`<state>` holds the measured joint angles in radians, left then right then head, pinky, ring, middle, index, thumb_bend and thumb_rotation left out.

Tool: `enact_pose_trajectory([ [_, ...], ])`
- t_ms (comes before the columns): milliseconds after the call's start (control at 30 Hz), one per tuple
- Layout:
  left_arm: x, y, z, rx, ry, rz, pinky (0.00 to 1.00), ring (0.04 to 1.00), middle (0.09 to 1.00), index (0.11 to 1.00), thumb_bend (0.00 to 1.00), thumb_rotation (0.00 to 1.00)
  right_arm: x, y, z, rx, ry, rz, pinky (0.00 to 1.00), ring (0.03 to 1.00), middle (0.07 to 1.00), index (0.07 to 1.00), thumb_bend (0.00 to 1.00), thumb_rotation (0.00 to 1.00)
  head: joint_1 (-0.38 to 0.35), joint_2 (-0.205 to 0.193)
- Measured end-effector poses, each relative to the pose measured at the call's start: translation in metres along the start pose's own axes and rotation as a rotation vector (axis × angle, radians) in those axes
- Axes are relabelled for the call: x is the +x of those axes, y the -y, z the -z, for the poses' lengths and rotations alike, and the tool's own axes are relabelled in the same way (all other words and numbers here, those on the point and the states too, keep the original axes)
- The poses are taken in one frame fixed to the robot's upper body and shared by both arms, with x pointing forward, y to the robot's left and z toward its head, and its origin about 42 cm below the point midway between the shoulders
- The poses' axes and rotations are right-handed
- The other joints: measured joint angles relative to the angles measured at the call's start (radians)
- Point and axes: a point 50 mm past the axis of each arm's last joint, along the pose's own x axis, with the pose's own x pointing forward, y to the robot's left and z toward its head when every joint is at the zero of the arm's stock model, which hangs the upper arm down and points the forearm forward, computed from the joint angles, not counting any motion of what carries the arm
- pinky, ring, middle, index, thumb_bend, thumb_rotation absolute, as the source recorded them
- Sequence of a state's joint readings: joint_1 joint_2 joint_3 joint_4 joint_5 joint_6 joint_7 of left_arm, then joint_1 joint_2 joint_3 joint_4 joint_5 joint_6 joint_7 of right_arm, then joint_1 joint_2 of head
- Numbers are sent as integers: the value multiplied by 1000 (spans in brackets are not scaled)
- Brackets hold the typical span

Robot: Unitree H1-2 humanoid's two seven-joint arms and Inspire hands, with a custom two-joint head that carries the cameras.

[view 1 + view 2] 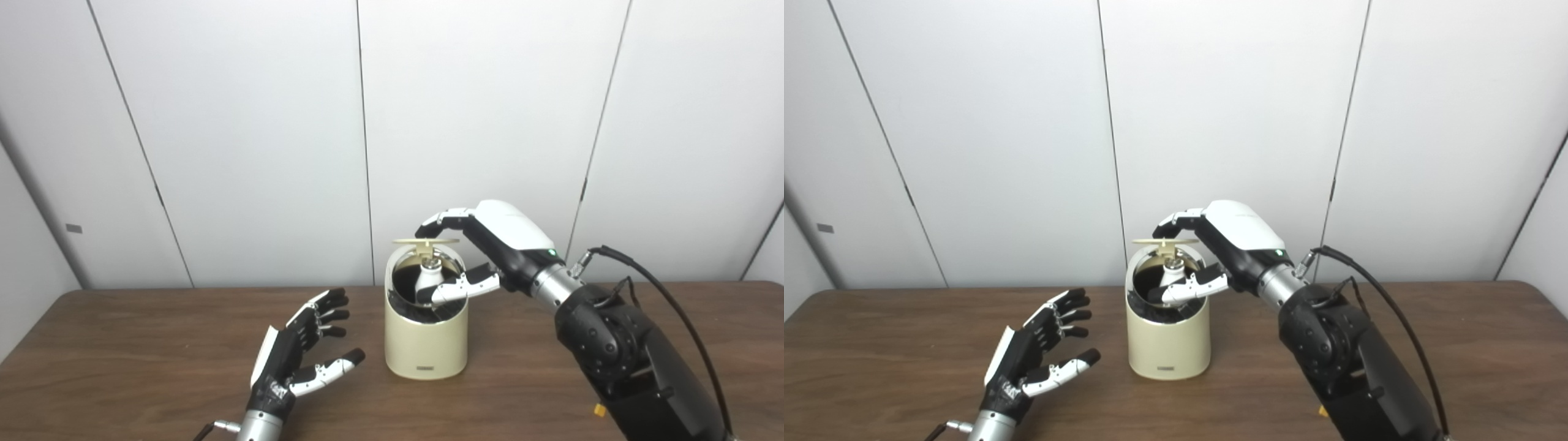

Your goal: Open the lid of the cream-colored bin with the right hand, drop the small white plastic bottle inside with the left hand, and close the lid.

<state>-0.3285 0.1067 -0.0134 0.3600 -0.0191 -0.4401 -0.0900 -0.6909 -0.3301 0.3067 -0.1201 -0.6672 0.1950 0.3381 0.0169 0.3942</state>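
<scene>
The left robot hand [303,352] rested open and empty above the wooden tabletop [153,361], fingers spread, beside the cream-colored bin [425,343]. The small white plastic bottle [429,278] stood inside the bin's dark interior, its cap showing below the raised lid [425,242]. The right robot hand [478,251] held that thin lid up, fingers curled over its edge and thumb across the opening. The lid looked light and stiff, best lowered by its rim; the glossy bin could slide if pushed.
</scene>
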Motion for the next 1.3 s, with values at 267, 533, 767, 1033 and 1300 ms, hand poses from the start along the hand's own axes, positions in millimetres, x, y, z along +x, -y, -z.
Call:
enact_pose_trajectory([
  [267, 0, 0, 0, 8, -1, 2, 651, 760, 820, 847, 703, 150, -3, -4, -1, -23, 0, -37, 864, 891, 734, 718, 663, 509, 2, 12],
  [533, 0, 2, 0, 4, -11, 0, 657, 757, 811, 844, 729, 182, -6, -6, 1, -80, 32, -87, 880, 860, 707, 709, 700, 509, 9, 17],
  [767, 0, 5, 0, 0, -19, -3, 652, 759, 813, 842, 724, 155, -6, -8, 0, -92, 32, -104, 879, 858, 713, 703, 701, 481, 14, 23],
  [1033, -2, 5, -1, -1, -23, -6, 654, 763, 820, 848, 716, 166, -10, -11, -1, -102, 46, -111, 866, 841, 707, 703, 697, 491, 15, 31],
  [1300, -5, 5, -1, 0, -34, -7, 657, 765, 820, 847, 718, 163, -17, -14, -4, -118, 62, -136, 866, 847, 709, 710, 691, 518, 18, 44],
])
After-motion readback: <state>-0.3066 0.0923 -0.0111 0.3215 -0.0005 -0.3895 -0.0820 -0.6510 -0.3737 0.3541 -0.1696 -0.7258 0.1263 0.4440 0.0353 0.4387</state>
